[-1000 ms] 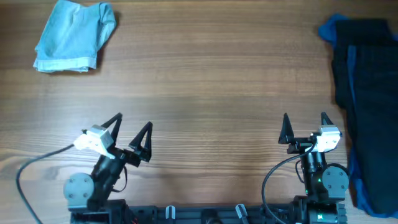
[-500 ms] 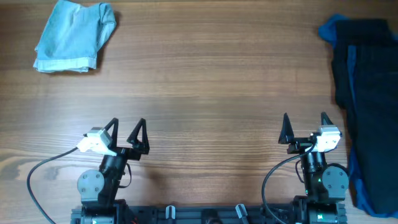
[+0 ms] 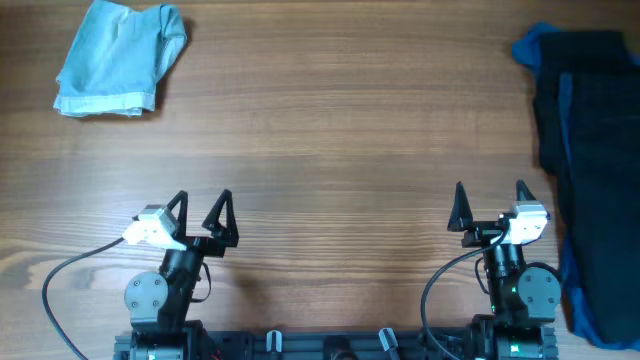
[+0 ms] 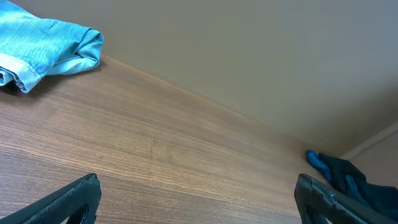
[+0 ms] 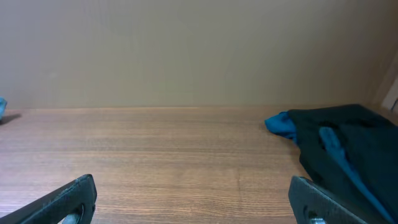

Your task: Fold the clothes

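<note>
A folded pale blue denim garment [image 3: 120, 58] lies at the table's far left corner; it also shows in the left wrist view [image 4: 43, 50]. A pile of dark navy and royal blue garments [image 3: 590, 150] lies along the right edge, and shows in the right wrist view [image 5: 348, 149] and at the edge of the left wrist view [image 4: 348, 180]. My left gripper [image 3: 200, 210] is open and empty near the front left. My right gripper [image 3: 488, 203] is open and empty near the front right, just left of the dark pile.
The wooden table [image 3: 340, 130] stretches between the two piles. A plain wall [image 5: 186, 50] stands behind the table's far edge. The arm bases and cables sit at the front edge.
My left gripper drew back and swung slightly left a second ago, then held still. The right arm and the clothes have not moved.
</note>
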